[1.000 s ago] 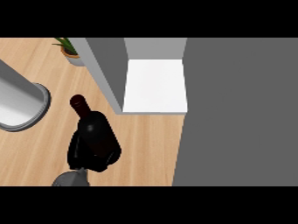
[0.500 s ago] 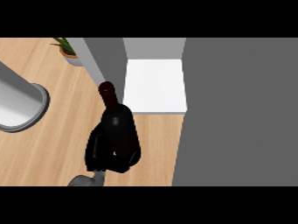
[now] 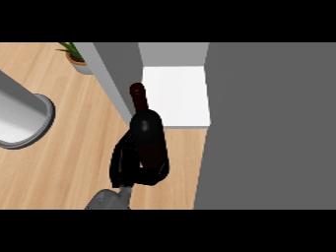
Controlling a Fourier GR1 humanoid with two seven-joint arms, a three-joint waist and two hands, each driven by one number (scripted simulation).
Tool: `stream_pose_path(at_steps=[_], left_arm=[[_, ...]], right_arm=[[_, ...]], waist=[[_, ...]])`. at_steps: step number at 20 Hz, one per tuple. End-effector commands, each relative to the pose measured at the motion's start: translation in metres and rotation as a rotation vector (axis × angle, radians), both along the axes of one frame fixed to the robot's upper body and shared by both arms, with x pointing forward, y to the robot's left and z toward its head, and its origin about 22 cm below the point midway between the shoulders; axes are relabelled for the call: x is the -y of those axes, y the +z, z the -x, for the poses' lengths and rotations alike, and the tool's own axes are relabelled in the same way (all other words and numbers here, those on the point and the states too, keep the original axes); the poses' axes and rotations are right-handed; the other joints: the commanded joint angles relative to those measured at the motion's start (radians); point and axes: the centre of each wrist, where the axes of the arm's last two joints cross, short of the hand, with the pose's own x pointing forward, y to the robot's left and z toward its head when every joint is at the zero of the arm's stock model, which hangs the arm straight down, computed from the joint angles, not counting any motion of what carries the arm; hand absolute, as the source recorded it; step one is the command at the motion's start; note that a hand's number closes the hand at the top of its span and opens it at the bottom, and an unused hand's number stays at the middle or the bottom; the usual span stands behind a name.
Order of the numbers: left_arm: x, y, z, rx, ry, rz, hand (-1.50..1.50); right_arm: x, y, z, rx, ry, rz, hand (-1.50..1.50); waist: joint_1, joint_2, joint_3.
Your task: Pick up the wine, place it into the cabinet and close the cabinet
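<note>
The dark wine bottle (image 3: 148,129) is tilted, with its neck pointing up the view to the near left corner of the cabinet's white shelf (image 3: 176,96). My left hand (image 3: 125,165) is shut on the bottle's lower body; its black fingers curl round both sides, and its grey forearm comes in from the lower edge. The cabinet's grey door (image 3: 117,78) stands open on the right; the cabinet's side wall is just left of the bottle's neck. My right hand does not show.
A large grey cylinder (image 3: 10,118) slants in from the left over the wooden counter (image 3: 61,172). A small potted plant (image 3: 74,55) stands at the back, left of the cabinet. The cabinet's broad grey door (image 3: 280,123) fills the right side.
My left hand has carried the bottle to the right and further away, from the open counter to the cabinet's opening. The neck now reaches the shelf's edge.
</note>
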Motion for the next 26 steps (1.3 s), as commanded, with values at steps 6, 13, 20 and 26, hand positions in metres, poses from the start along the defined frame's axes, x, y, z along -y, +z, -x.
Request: stream_pose_path(at_steps=[6,13,20,26], left_arm=[[0.026,-0.002,-0.016,0.036,0.025,-0.007,1.50],[0.027,0.004,-0.049,0.059,0.027,-0.036,1.50],[0.047,0.035,-0.068,0.029,0.049,-0.029,1.50],[0.032,0.025,-0.095,0.051,0.099,-0.027,1.50]], right_arm=[[0.004,-0.008,0.003,0.008,0.004,-0.049,-1.50],[0.004,-0.003,0.008,0.000,0.023,-0.022,-1.50],[0.006,-0.011,-0.014,0.015,0.034,-0.045,-1.50],[0.007,0.000,-0.007,0.011,0.047,-0.042,-1.50]], waist=[[-0.005,0.001,0.000],[-0.008,0.001,0.000],[-0.006,0.002,0.000],[-0.024,0.006,-0.001]])
